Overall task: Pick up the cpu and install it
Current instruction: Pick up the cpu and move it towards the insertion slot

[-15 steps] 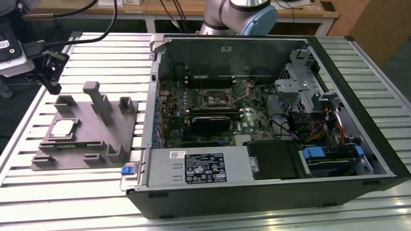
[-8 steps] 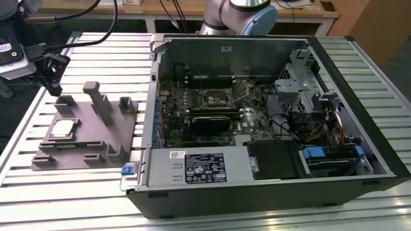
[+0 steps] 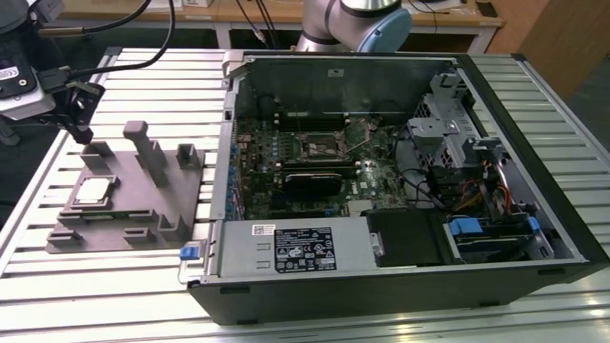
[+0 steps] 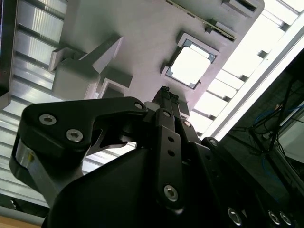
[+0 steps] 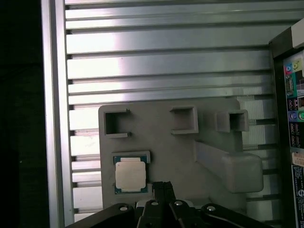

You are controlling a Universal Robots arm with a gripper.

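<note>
One case: an open black metal computer case (image 3: 381, 300) lay on the slatted aluminium table (image 3: 143, 71).
Fixture: a grey plastic fixture block (image 3: 133, 207) stood beside it.
Arm: the black gripper (image 4: 166, 92) was closed and empty above the block.
Chip: the silvery square cpu (image 5: 130, 174) sat in the block's recess, near the gripper.

I see cpu (image 3: 93, 191) lying flat, metal top up, seated in shallow square recess of grey fixture block (image 3: 143, 204), at the block's side toward exterior view's left. Square chip, pale silvery-white lid, corners rounded. First wrist view: cpu (image 5: 130, 175) shows thin darker rim, greenish, round lid. Second wrist view: cpu (image 4: 190, 65) sits level, edges squared with recess walls. I read it as resting in fixture, not lifted.
</note>
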